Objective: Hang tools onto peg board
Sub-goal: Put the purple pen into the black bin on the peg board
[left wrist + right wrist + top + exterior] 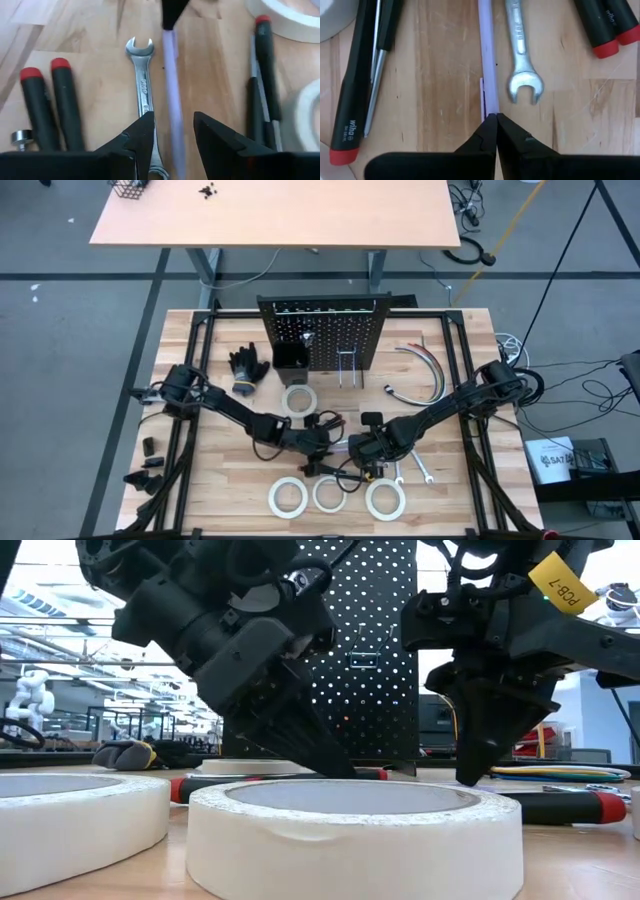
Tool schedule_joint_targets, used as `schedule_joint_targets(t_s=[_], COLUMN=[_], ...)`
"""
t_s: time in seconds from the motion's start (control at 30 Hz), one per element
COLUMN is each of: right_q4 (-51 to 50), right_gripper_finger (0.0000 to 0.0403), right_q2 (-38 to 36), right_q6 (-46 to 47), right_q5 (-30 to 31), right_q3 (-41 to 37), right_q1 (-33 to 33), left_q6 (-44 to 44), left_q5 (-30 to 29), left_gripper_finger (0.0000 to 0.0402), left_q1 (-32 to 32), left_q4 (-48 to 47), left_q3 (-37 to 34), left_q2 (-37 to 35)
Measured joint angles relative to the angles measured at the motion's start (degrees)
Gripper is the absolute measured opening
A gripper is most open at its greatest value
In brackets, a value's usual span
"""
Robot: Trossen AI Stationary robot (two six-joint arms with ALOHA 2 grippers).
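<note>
Right gripper (492, 116): fingers pinched together on the end of a thin pale violet strip (487, 55) that lies flat on the table (200, 490), just beside one open-end wrench (521, 60).
Left gripper (172, 122): fingers parted, one on each side of the same strip's other end; they are not pressing on it. It grasps nothing.
Where the grippers meet: mid-table, toward the near edge, tips facing each other in the high view.
Screwdrivers: four in the left wrist view, all red-capped with black handles; two lie side by side (50, 107) on one side of the wrench, two (265, 65) on the other.
Wrenches: one between the grippers; two more (412, 470) on the table near the right arm.
Tape rolls: four white rings; three in a row (330, 496) along the near edge, one (299, 400) in front of the peg board.
Peg board (325, 330): upright at the table's far edge, small black bin at its foot.
Gloves: one black pair (247, 369), left of the board.
Hoses: a curved bundle (425, 370), right of the board.
</note>
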Motion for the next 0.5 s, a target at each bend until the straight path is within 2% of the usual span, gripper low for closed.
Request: schedule_joint_targets(t_s=[0.3,0.5], right_q4=[1.05,1.22], right_gripper_finger=[0.0,0.0], right_q2=[-0.02,-0.02], right_q6=[-0.1,0.59], right_q5=[0.94,0.93], right_q3=[0.0,0.0], right_q1=[-0.04,-0.02], left_q6=[0.18,1.68], left_q5=[-1.07,-3.64], left_gripper_finger=[0.014,0.014], left_q1=[-0.84,-1.41], left_q4=[1.55,1.63], left_q3=[0.28,0.12], left_q2=[3.65,3.03])
